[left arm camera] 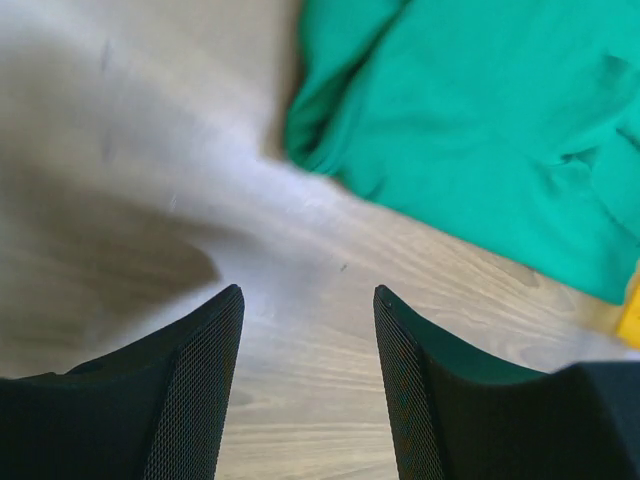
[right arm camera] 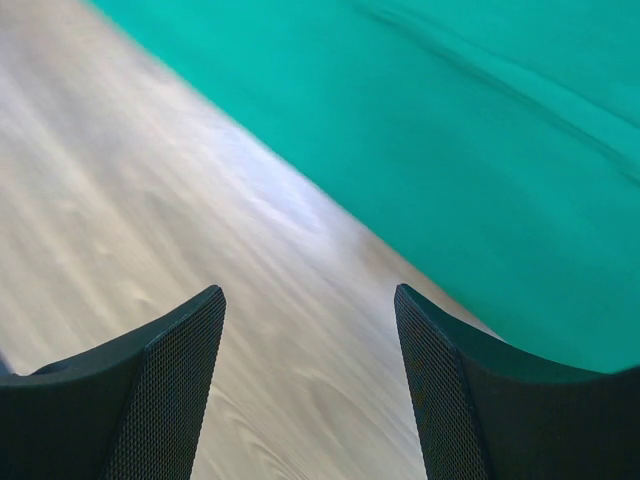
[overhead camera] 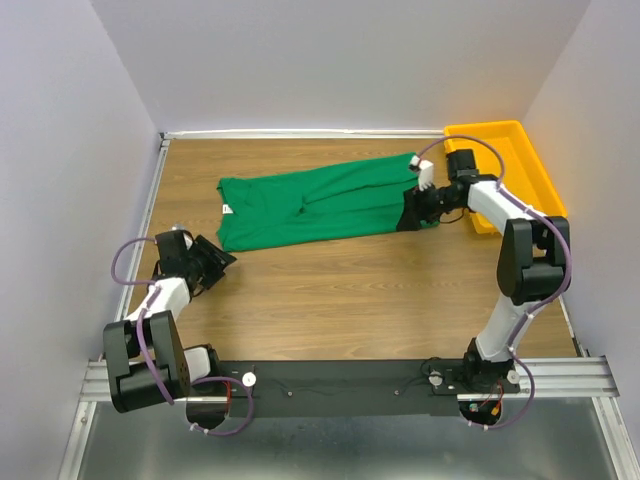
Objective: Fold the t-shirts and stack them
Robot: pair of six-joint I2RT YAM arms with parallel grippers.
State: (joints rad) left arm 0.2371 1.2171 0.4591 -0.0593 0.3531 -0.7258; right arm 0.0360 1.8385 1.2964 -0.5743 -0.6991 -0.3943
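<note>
Lying rumpled on woodgrain table (overhead camera: pixel 350 290), soft green t-shirt (overhead camera: pixel 320 205), L pincer (left arm camera: pixel 308 300) & R pincer (right arm camera: pixel 310 295) mesh-textured, both apart

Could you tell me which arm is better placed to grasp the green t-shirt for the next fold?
Probably right: the right end effector, open, sits at the t-shirt's end near the yellow tray. The left end effector, also open, hovers over bare table short of the cloth.

Emerald-green t-shirt (overhead camera: pixel 330 200); yellow tray (overhead camera: pixel 522 162); brown wood-grain table (overhead camera: pixel 350 290).
</note>
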